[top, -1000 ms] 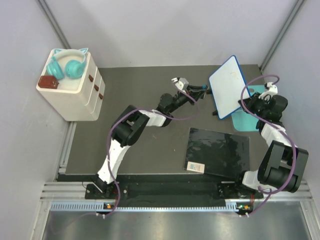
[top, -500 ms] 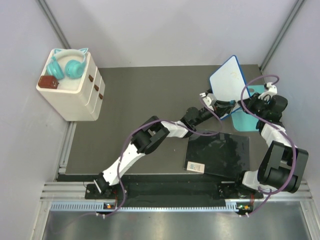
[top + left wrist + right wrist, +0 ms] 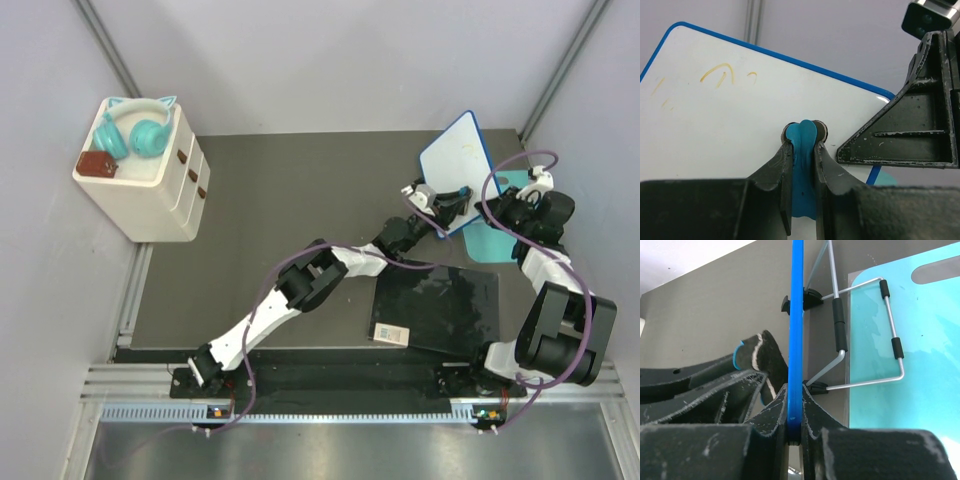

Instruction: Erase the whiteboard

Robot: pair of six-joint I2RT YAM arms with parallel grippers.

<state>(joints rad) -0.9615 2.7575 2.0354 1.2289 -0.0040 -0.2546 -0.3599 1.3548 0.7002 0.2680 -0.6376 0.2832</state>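
One whiteboard (image 3: 455,162): right gripper (image 3: 794,392) is clamping its rim. One blue pad (image 3: 803,170): left gripper (image 3: 804,137) is pinching it, sitting nearer the board than before.

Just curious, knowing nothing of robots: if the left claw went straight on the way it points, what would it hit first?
The whiteboard: the left claw, pinching a blue piece, points straight at its white face. It looks very close, perhaps touching; depth is unclear.
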